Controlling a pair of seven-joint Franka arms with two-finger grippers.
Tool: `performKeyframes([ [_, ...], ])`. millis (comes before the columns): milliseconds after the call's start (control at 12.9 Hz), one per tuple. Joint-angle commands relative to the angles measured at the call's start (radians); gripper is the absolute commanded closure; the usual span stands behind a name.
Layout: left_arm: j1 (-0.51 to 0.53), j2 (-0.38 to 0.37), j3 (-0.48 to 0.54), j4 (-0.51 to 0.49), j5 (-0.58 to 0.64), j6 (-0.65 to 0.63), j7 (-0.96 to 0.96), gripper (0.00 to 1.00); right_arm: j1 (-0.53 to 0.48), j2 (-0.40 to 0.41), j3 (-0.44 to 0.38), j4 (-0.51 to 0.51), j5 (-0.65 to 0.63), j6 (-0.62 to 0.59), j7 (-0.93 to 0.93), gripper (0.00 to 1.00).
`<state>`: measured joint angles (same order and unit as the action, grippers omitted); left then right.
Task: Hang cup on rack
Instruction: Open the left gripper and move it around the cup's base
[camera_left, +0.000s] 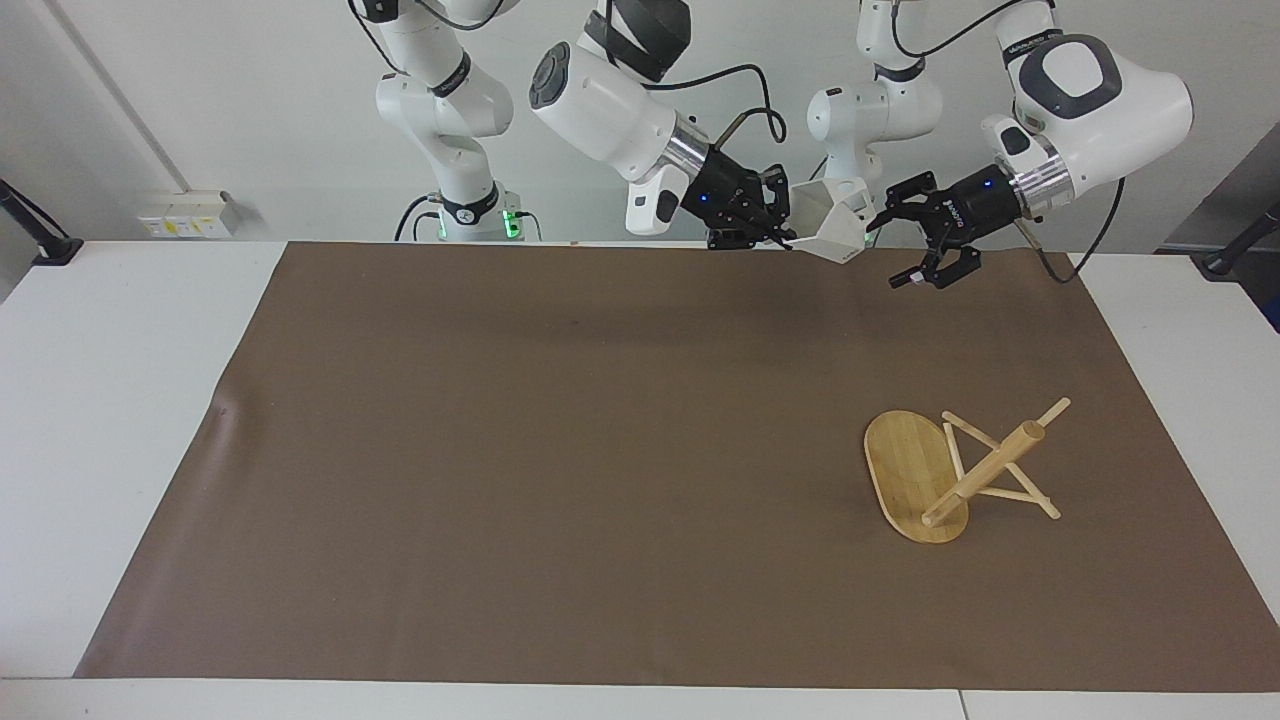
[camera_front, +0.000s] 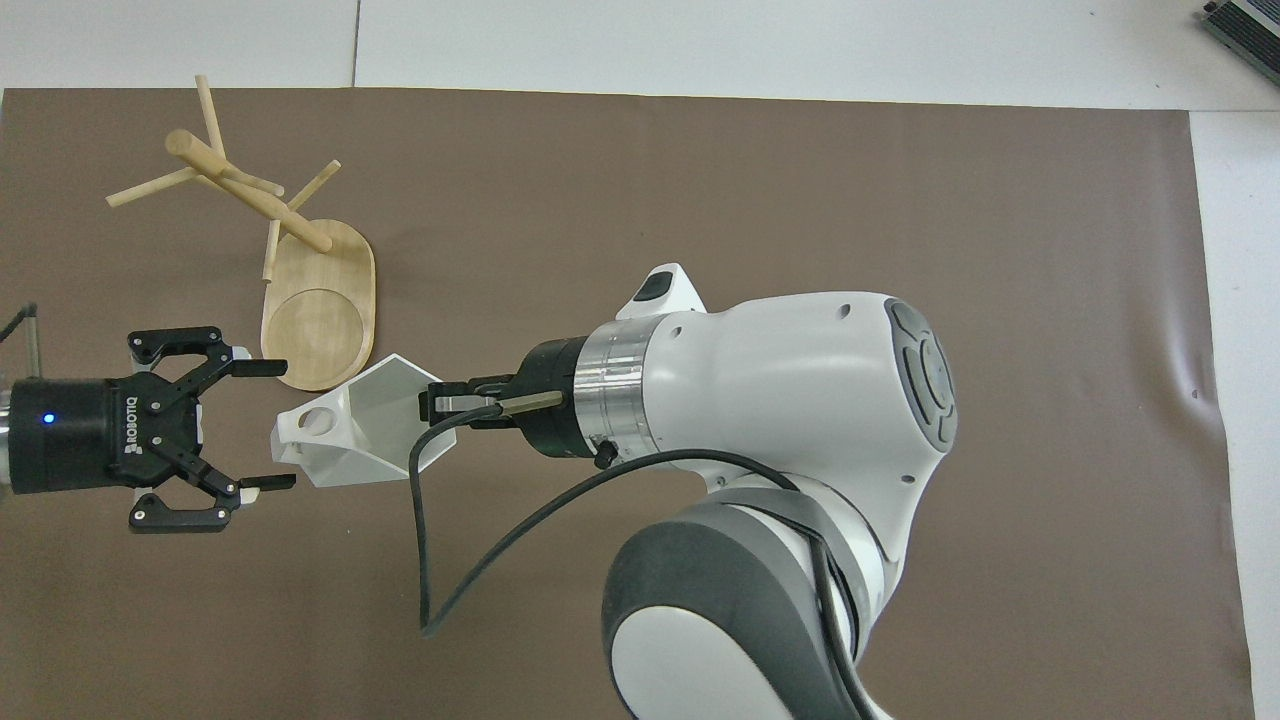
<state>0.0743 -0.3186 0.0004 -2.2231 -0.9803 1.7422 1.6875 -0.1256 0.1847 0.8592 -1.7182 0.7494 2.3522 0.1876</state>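
R gripper (camera_left: 778, 228) pinches faceted white mug (camera_left: 828, 226) by rim; L gripper (camera_left: 912, 243) spread, empty. Mug tree (camera_left: 955, 468) stands upright near table's L-arm end — pegs usable; thin rim pinch could slip.

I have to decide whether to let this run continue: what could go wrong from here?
1. The right gripper pinches only the cup at its rim, up in the air; a swing might loosen it.
2. The open left gripper hangs close by the cup's handle and could knock it.

White table (camera_left: 120, 420) under a brown mat (camera_left: 560, 450) — plain white wall (camera_left: 220, 90) at the robots' end.
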Motion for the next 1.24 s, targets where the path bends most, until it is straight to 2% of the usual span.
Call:
performKeyframes([
  [0, 0.015, -0.074, -0.005, -0.076, 0.002, -0.021, -0.023, 0.0, -0.011, 0.006, 0.014, 0.002, -0.012, 0.012, 0.013, 1.0],
  [309, -0.002, -0.102, -0.022, -0.098, 0.002, 0.003, -0.063, 0.0, -0.011, 0.007, 0.012, 0.0, -0.015, 0.073, 0.042, 1.0],
  [541, -0.004, -0.1, -0.068, -0.098, -0.001, 0.078, -0.074, 0.0, -0.009, 0.009, 0.012, -0.006, -0.015, 0.122, 0.064, 1.0],
  [927, -0.047, -0.085, -0.082, -0.092, -0.012, 0.189, -0.081, 0.0, -0.008, 0.007, 0.012, -0.011, -0.019, 0.124, 0.066, 1.0],
  [1159, -0.048, -0.057, -0.083, -0.055, -0.018, 0.194, -0.081, 0.0, -0.006, 0.007, 0.012, -0.012, -0.019, 0.122, 0.066, 1.0],
])
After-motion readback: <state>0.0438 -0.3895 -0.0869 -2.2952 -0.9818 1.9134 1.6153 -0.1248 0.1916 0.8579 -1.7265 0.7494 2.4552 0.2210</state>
